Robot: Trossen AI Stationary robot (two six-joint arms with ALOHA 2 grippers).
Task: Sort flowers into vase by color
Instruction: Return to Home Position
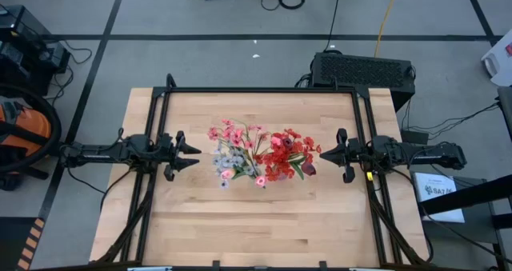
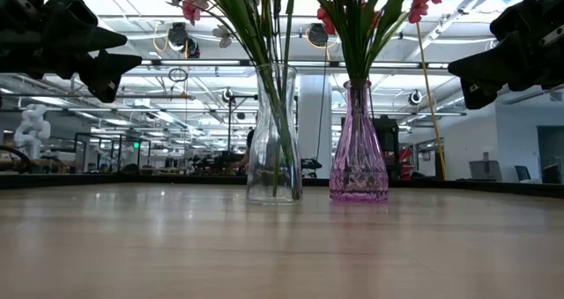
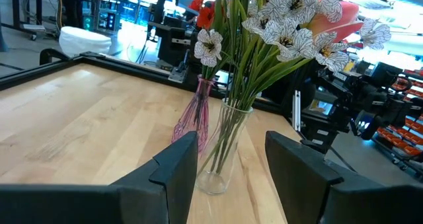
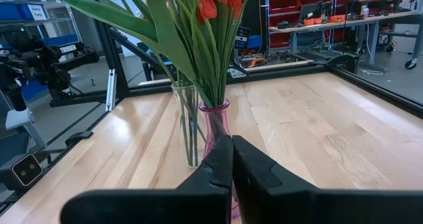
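Two vases stand upright on their bases mid-table. The clear glass vase holds pink and pale white-blue flowers by their stems. The pink glass vase holds red flowers. My left gripper hangs open at the table's left, level, pointing at the vases, a gap away. My right gripper hangs shut at the table's right, level, facing the red blooms, touching nothing.
A black frame rail borders the wooden table along its far, left and right sides. Bare wood lies between the vases and the near edge. A black box sits beyond the far right corner.
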